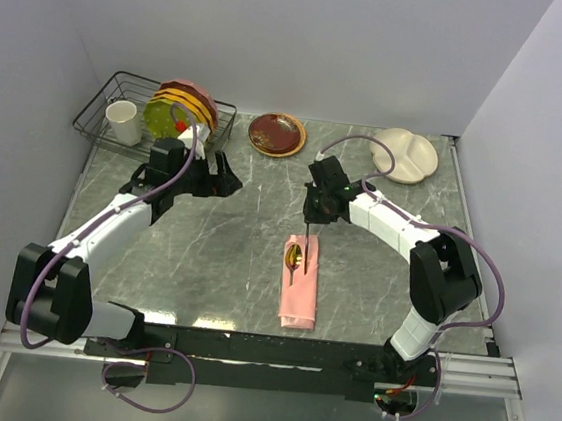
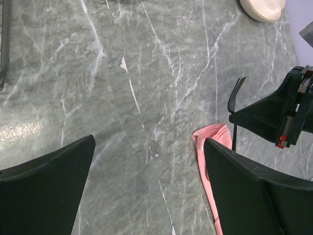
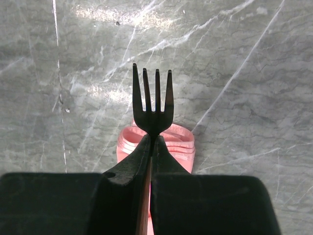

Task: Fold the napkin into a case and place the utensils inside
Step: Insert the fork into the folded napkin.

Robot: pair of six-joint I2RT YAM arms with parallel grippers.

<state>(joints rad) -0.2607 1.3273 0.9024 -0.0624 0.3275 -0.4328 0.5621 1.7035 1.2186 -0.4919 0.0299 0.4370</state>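
The salmon-pink case (image 1: 300, 291) lies as a narrow folded pocket on the table's middle, its open end toward the back. The gold spoon (image 1: 295, 256) sticks out of that open end. My right gripper (image 1: 312, 221) is shut on the fork (image 3: 152, 105) and holds it upright over the case's open end (image 3: 172, 143), tines up and away from the cloth. In the left wrist view the fork (image 2: 235, 100) and the case (image 2: 213, 147) show at the right. My left gripper (image 1: 222, 179) is open and empty, far left of the case.
A wire rack (image 1: 111, 102) with a white cup (image 1: 123, 122) and stacked plates (image 1: 179, 106) stands at the back left. A brown plate (image 1: 276, 134) and a cream divided plate (image 1: 405, 154) sit along the back edge.
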